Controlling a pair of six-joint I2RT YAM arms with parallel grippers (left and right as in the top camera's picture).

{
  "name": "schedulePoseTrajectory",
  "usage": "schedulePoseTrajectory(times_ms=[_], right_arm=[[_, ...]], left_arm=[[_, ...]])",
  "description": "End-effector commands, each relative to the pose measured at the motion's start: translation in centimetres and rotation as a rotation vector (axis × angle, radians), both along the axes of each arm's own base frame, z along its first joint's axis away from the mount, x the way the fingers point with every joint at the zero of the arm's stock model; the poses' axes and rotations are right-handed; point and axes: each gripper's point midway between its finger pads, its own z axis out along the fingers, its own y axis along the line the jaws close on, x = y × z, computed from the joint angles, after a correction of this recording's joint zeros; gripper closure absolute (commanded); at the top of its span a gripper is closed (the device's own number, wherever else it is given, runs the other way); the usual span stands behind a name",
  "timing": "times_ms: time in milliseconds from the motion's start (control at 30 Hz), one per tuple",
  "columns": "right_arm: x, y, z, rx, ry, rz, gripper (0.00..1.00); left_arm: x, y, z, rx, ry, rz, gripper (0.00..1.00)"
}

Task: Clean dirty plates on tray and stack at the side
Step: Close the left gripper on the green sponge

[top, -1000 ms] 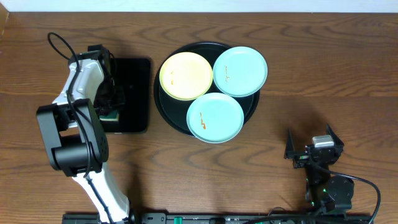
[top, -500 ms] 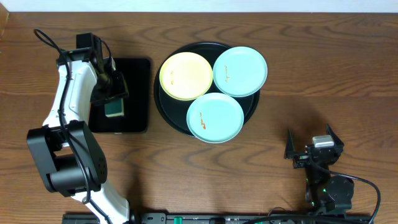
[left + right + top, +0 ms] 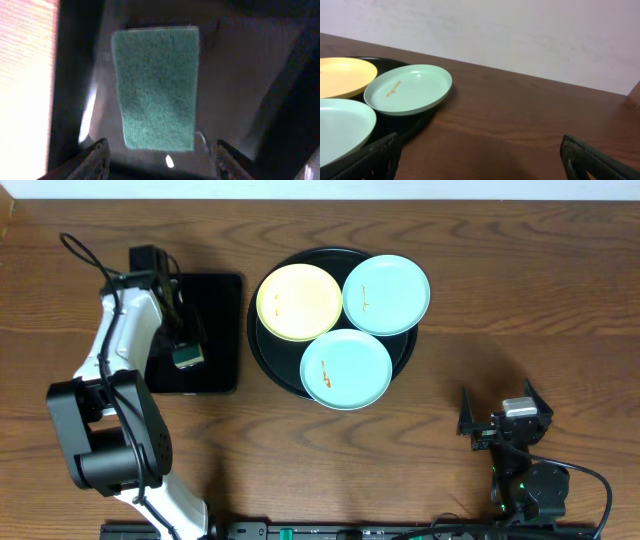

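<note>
The three plates sit on the round black tray [image 3: 262, 350] at upper centre of the overhead view. The yellow plate [image 3: 299, 302] is at left, one mint plate [image 3: 386, 294] at right, and the second mint plate [image 3: 346, 369] below, its lower edge overhanging the tray rim. Each shows small orange-brown smears. The plates are judged rigid, light and smooth, so likely slippery in a pinch. The raised lip is the sensible hold, best at that overhang. The left gripper [image 3: 186, 345] hangs over the rectangular tray [image 3: 222, 330] at left of frame, jaws apart and clamped on nothing. A green sponge [image 3: 156, 87] lies flat beneath it. It looks soft and compressible, best taken across its shorter width. Only the left wrist view shows the sponge's coarse texture and the gaps between it and both fingertips; overhead, the gripper masks this. The right gripper [image 3: 500, 418], at lower right, stands wide open and empty. Only the right wrist view gives the plates' shallow profile and upturned lip.
</note>
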Motion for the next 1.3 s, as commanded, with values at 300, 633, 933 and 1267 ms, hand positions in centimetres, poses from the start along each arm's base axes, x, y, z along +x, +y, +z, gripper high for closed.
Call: schedulePoseTrajectory(times_ms=[300, 633, 933, 1267], right_arm=[[0.0, -0.6, 0.0, -0.007, 0.0, -0.027, 0.01], [0.0, -0.6, 0.0, -0.007, 0.0, -0.027, 0.01], [0.0, -0.6, 0.0, -0.007, 0.0, -0.027, 0.01], [0.0, -0.6, 0.0, -0.007, 0.0, -0.027, 0.01]], left_arm=[[-0.8, 0.2, -2.2, 0.009, 0.007, 0.056, 0.34], [0.1, 0.3, -2.2, 0.003, -0.041, 0.124, 0.34], [0.3, 0.3, -2.7, 0.002, -0.06, 0.145, 0.34], [1.7, 0.6, -3.5, 0.013, -0.146, 0.146, 0.47]])
